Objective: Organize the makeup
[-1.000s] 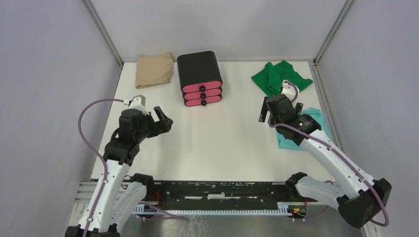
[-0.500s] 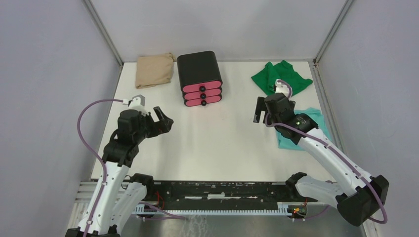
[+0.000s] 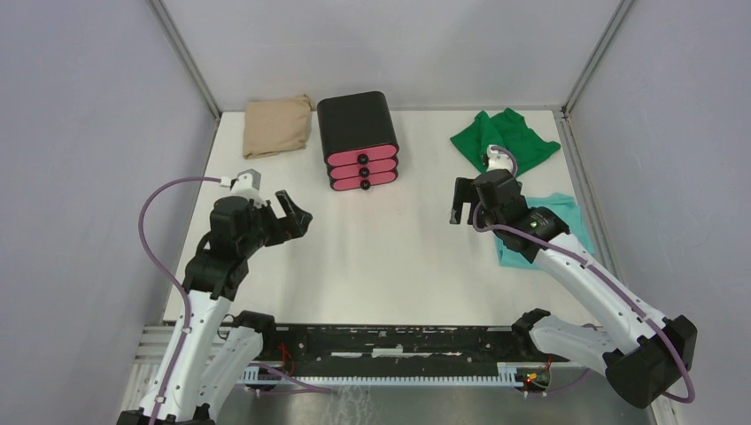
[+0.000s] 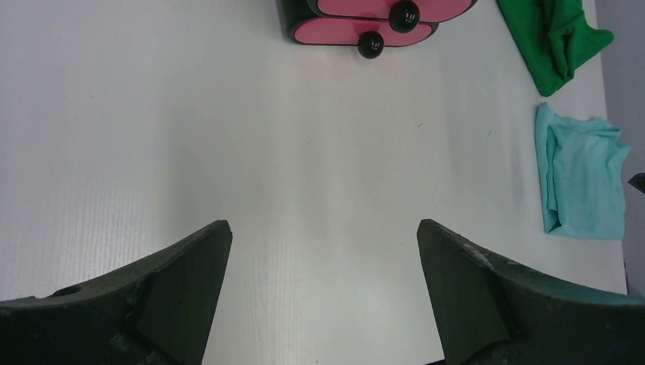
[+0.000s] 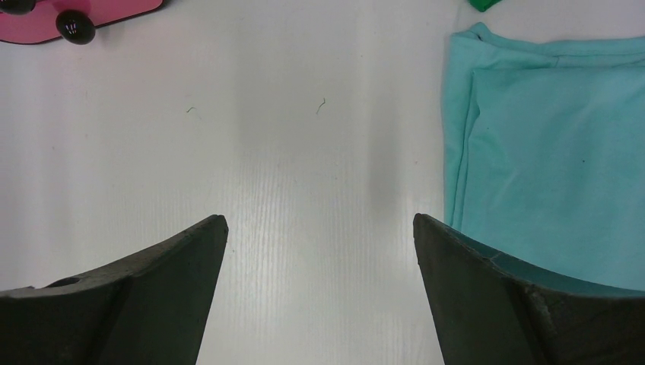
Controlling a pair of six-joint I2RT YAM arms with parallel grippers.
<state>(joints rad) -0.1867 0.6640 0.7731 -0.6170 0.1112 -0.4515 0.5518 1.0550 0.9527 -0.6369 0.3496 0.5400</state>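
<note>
No makeup piece shows in any view: no sponges, pad, pink piece, jar or compact. My left gripper [image 3: 295, 212] is open and empty above the bare white table, left of centre. In the left wrist view [image 4: 321, 224] its jaws stand wide apart over bare table. My right gripper [image 3: 458, 204] is open and empty at the right of centre, just left of the teal cloth [image 3: 565, 220]. In the right wrist view [image 5: 319, 219] its jaws stand wide apart over bare table.
A black box with three shut pink drawers [image 3: 359, 142] stands at the back centre and shows at the top of both wrist views [image 4: 365, 19] [image 5: 84, 15]. A beige cloth [image 3: 277, 126] lies back left and a green cloth [image 3: 518, 133] back right. The teal cloth [image 5: 555, 152] lies beside the right finger.
My right gripper has moved left, off the teal cloth's edge. The left arm has barely moved. Both grippers stay open.
</note>
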